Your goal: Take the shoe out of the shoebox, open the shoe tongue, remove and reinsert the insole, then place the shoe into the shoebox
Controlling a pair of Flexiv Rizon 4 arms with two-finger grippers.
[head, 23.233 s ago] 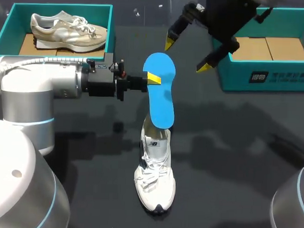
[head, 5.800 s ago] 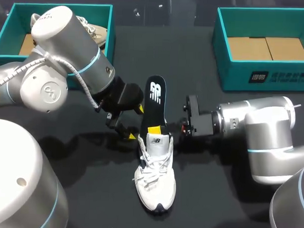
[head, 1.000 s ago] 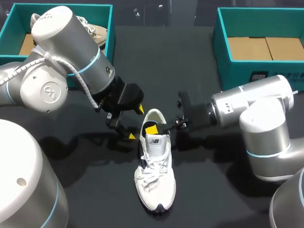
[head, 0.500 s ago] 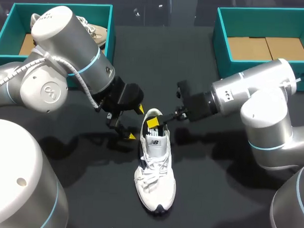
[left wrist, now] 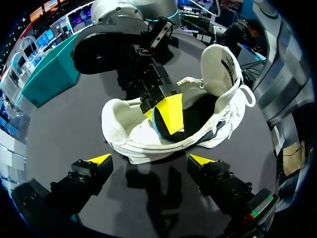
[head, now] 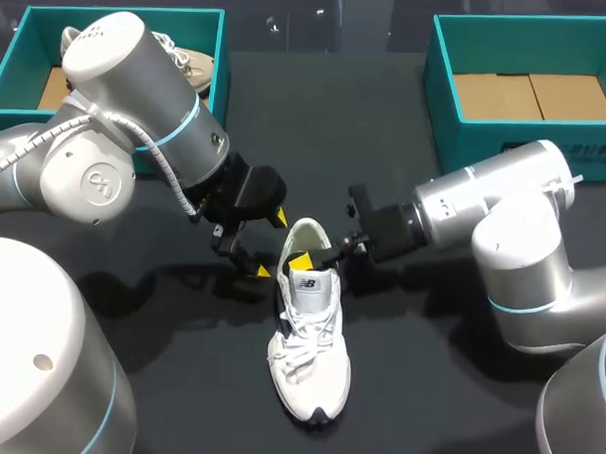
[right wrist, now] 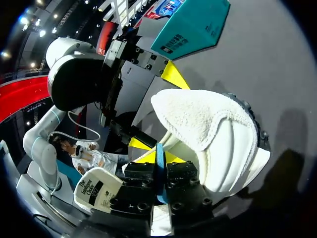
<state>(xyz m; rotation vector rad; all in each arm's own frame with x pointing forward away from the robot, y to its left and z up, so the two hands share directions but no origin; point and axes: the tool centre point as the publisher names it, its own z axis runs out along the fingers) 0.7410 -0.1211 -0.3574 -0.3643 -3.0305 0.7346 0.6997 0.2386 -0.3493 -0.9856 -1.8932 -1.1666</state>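
The black table [head: 407,390] carries everything, with the white shoe [head: 309,347] lying near its middle, toe toward the robot and heel toward the far side.

The left arm [head: 128,111] is bulky and comes in from the left of the shoe, ending beside the heel. The right arm [head: 503,214] comes in from the right of the shoe and points at the heel opening.

Two teal boxes stand beyond the shoe, well apart from it. The right box [head: 455,143] is off past the heel to the right and shows a cardboard bottom. The left box [head: 121,16] is off past the heel to the left and holds a beige shoe [head: 192,72], partly hidden by the left arm.

The left gripper [head: 271,244] sits just left of the white shoe's heel. Its jaws are spread wide and hold nothing; in the left wrist view the shoe lies ahead of the two tips, apart from both.

The right gripper [head: 304,259] dips into the shoe's opening behind the raised tongue. Its jaws are drawn close, pinching the thin blue edge of the insole [right wrist: 159,168] from both sides, with the insole down inside the shoe.
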